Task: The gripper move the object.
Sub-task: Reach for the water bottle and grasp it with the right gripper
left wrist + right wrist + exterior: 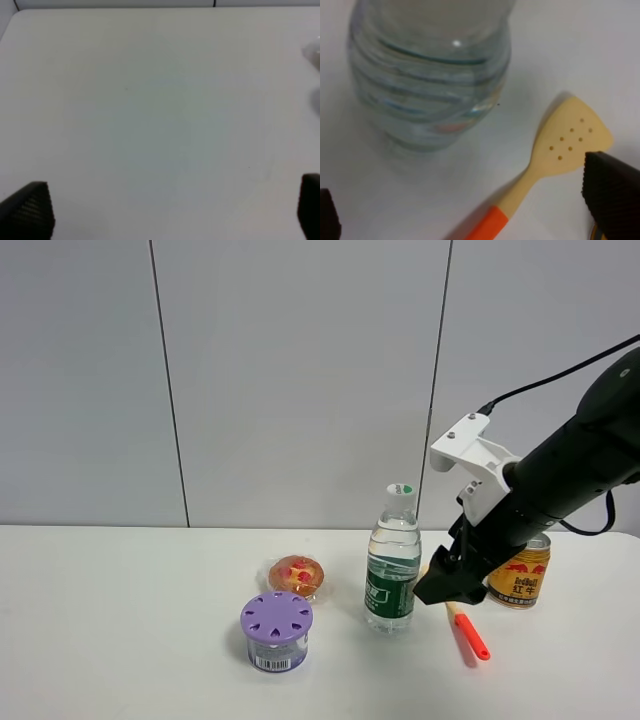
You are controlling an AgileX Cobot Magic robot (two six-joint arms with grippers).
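Note:
The clear water bottle (393, 560) with white cap and dark green label stands upright on the white table. My right gripper (440, 585) hangs just right of it, low near the bottle's base, apart from it. In the right wrist view the bottle (430, 80) fills the far side, and my open right gripper (465, 210) has its two fingertips (610, 185) wide apart with nothing held between them. My left gripper (170, 210) is open over bare table, with only its fingertips (30, 210) in view; it does not show in the exterior view.
A cream spatula with an orange handle (467, 632) lies under the right gripper, also in the right wrist view (555, 150). A gold can (520, 578) stands behind the arm. A purple-lidded jar (276, 630) and a wrapped snack (296, 575) sit left of the bottle.

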